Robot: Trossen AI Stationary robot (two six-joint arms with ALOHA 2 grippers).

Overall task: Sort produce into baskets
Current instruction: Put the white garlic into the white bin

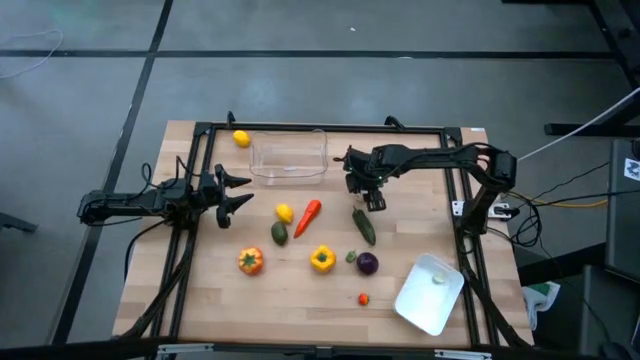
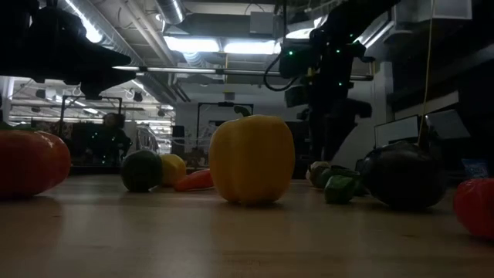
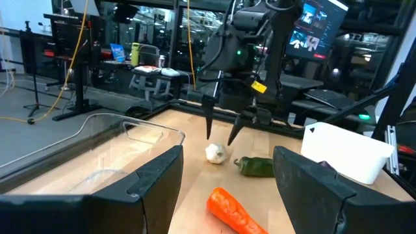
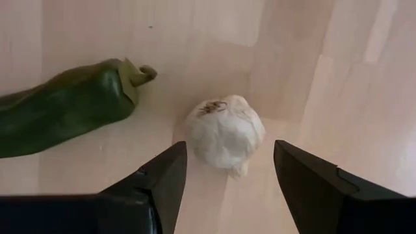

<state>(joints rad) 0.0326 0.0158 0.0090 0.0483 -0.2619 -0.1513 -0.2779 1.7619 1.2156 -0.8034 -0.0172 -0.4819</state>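
White garlic (image 4: 225,140) lies on the table between the right gripper's (image 4: 224,174) parted fingers.

No legible text, label, brand or number anywhere. The bright blue monitor screen (image 3: 311,29) in the room beyond the wooden counter (image 3: 195,169) shows only white shapes, too blurred to read.

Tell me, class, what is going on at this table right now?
The right gripper hangs open just above the white garlic, beside the green pepper, not yet gripping. The left gripper waits open near the clear tub. Most produce, like the yellow pepper, lies on the table.
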